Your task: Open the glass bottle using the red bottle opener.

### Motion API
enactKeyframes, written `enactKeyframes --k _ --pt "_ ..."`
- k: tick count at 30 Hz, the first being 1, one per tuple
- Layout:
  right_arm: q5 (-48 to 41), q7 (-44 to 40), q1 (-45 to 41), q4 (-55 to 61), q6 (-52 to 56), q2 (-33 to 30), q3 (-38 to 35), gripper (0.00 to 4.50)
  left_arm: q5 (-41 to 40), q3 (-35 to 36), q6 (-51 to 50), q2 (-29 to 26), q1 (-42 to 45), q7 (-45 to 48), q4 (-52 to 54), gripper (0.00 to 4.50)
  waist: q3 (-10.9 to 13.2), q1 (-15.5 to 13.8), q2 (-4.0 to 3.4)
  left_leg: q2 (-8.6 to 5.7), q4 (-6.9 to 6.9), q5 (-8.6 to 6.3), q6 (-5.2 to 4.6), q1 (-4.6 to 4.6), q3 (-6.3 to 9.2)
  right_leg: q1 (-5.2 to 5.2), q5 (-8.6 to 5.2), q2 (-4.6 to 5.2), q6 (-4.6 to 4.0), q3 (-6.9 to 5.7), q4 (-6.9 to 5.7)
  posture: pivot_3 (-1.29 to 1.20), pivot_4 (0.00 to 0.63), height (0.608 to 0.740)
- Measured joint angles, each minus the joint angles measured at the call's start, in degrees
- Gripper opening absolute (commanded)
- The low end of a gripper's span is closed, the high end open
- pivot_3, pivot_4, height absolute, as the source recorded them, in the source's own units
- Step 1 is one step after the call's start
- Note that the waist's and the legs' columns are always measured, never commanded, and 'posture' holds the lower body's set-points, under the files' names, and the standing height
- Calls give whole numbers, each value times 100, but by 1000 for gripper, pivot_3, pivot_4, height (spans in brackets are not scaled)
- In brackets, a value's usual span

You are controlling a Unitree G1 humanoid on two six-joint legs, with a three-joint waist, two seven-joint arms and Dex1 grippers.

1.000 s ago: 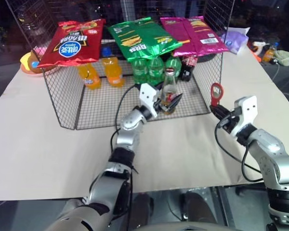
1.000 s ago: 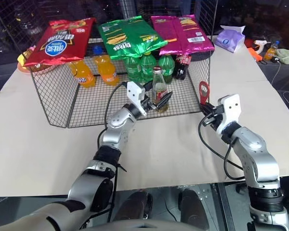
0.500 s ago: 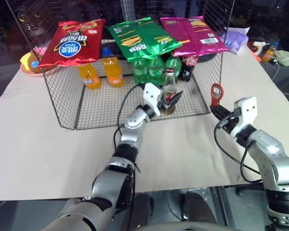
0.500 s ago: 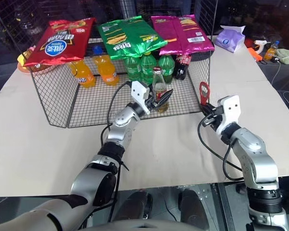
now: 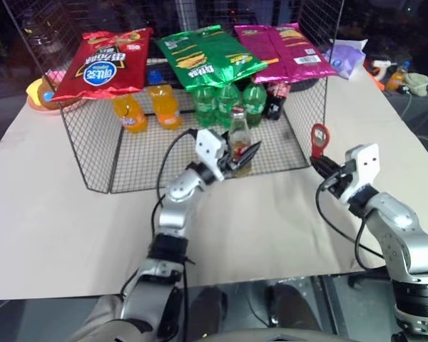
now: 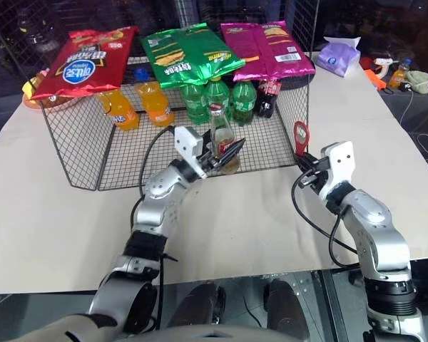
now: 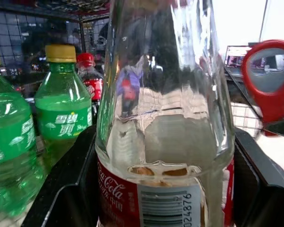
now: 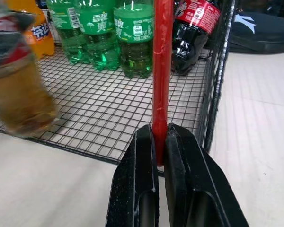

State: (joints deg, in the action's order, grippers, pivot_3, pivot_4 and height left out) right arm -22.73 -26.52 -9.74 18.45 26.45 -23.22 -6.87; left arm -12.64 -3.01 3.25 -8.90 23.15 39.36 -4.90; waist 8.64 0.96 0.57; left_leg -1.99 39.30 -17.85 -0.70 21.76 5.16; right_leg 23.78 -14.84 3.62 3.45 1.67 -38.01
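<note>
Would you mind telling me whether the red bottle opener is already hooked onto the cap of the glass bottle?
No, the red bottle opener stands upright in the right gripper, well apart from the glass bottle held by the left gripper.

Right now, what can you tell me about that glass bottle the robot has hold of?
The glass bottle is slim clear glass with a narrow neck, amber-brown liquid in its lower part and a red-and-white label round its middle. It is being carried, tilted, over the front edge of the wire rack, clamped at the label between the two black fingers of the left end effector. Its top looks capped.
</note>
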Motion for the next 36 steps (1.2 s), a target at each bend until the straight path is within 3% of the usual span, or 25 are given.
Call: enactKeyframes --k 7,14,16,18,26,36 --pt "0 -87 -74 -186 -54 20 46 0 -52 -102 -807 -282 -1063 -348 1466 2684 0 -27 -1 0 2 0 0 -2 -2 -2 0 1 0 0 -1 0 150 740" --pt "0 -173 -135 -285 -88 65 162 0 54 -163 -508 -347 -1409 -454 1533 2684 -1 -24 -2 1 2 0 0 -4 -4 -2 0 0 0 1 -3 0 150 740" --pt "0 -189 -152 -309 -93 61 161 0 80 -187 -366 -362 -1461 -428 1519 3745 -1 -22 -2 0 1 0 0 -4 -5 -2 0 0 0 1 -2 0 150 740" --pt "1 -203 -188 -357 -93 51 161 0 87 -209 -242 -382 -1499 -410 1498 4466 -1 -21 -2 1 1 0 0 -4 -4 -2 0 0 0 1 -2 0 150 740" --pt "10 -232 -222 -408 -174 44 160 0 218 -175 115 -410 -1492 -528 1434 4489 -1 -24 -2 1 1 0 0 -4 -4 -2 0 0 0 1 -2 0 150 740" --pt "100 -335 -308 -606 -250 47 206 0 -586 -4 104 -338 -1774 -331 2014 4489 -3 -20 -6 2 1 0 0 -4 -5 -3 0 -1 0 2 -3 0 150 740"
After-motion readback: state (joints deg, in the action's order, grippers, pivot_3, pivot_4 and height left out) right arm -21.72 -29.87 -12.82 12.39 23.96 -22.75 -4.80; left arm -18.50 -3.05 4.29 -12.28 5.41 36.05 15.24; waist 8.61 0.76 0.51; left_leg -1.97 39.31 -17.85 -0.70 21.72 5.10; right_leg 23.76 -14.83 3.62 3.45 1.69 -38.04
